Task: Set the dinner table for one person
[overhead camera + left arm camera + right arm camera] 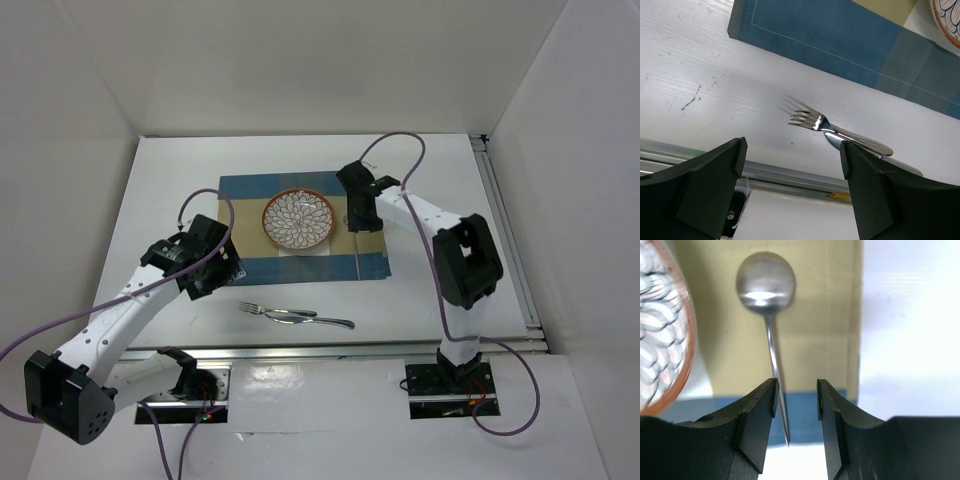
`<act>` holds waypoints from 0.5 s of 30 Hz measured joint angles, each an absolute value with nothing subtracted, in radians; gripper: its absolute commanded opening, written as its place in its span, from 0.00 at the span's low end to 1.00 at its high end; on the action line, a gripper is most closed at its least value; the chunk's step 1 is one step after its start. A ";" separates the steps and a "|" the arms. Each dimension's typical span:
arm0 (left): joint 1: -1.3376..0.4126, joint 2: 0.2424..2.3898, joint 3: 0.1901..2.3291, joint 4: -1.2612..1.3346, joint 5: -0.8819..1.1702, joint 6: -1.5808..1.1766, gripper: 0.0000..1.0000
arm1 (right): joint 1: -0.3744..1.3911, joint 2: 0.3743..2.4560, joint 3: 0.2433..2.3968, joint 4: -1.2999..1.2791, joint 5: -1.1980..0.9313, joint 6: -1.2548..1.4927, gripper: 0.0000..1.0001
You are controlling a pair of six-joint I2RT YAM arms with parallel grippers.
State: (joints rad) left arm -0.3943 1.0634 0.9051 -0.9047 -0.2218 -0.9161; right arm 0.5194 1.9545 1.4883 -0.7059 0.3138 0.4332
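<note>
The white dinner table (170, 200) carries a blue-and-tan placemat (240, 190) with a patterned, orange-rimmed plate (298, 220) on it. A silver spoon (765, 282) lies on the mat's tan strip to the right of the plate, its handle (358, 258) pointing toward the near edge. My right gripper (796, 390) is open just above the spoon's handle, which runs close by its left finger; it also shows in the top view (358, 220). A fork (812, 121) and a knife (325, 321) lie together on the bare table in front of the mat. My left gripper (794, 152) is open, empty and left of the fork (262, 309).
An aluminium rail (350, 350) runs along the near table edge just in front of the fork and knife, and another along the right edge (505, 230). White walls enclose the table on the left, back and right. The mat's near-left corner (740, 30) lies close to my left gripper.
</note>
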 measured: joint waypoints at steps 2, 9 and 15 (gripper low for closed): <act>-0.394 1.063 0.905 -0.905 -0.222 -0.916 0.92 | 0.525 1.863 1.439 -0.690 0.318 0.428 0.48; -0.402 1.063 0.890 -0.900 -0.223 -0.920 0.92 | 0.798 1.597 1.217 -0.602 0.299 0.326 0.64; -0.403 1.063 0.886 -0.913 -0.246 -0.924 0.92 | 1.052 1.612 1.129 -0.583 0.253 0.278 0.64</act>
